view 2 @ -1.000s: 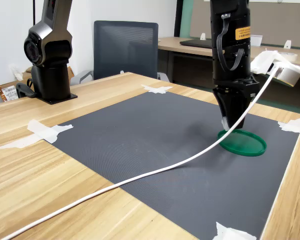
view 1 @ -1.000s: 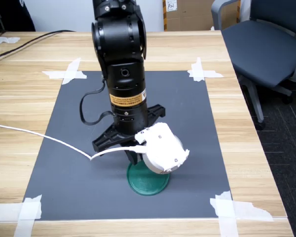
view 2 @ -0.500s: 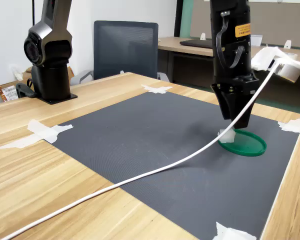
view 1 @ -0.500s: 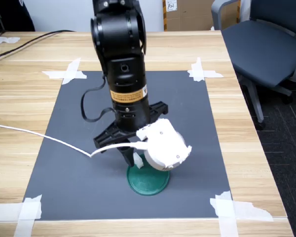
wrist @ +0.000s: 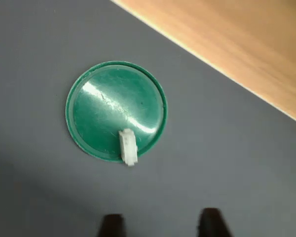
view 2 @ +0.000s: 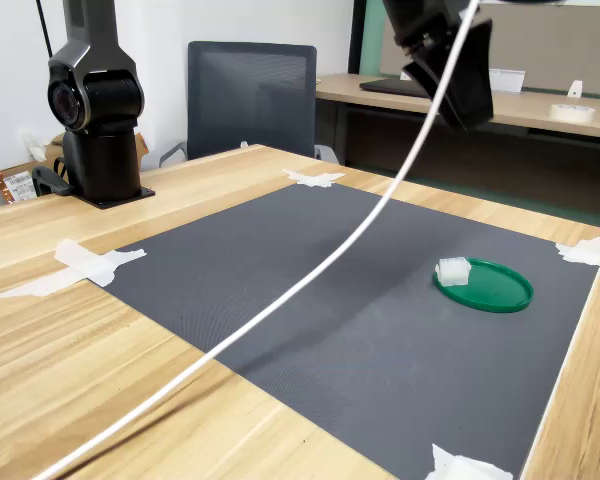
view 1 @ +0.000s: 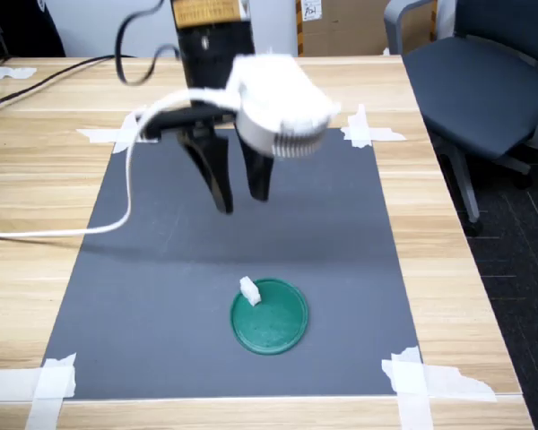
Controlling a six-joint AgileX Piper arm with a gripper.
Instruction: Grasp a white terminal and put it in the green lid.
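The wooden counter point(view 1: 36, 179) carried a dark grey mat point(view 1: 161, 296) taped down at its corners. Well above the mat hung the hand point(view 1: 238, 199), its two black fingers spread apart and holding nothing. A yellow label sat on the arm above it, its print too blurred to read. Below the hand lay the green lid point(view 1: 270, 316), with the white terminal point(view 1: 249, 290) resting across its rim, partly overhanging the mat in the wrist view.
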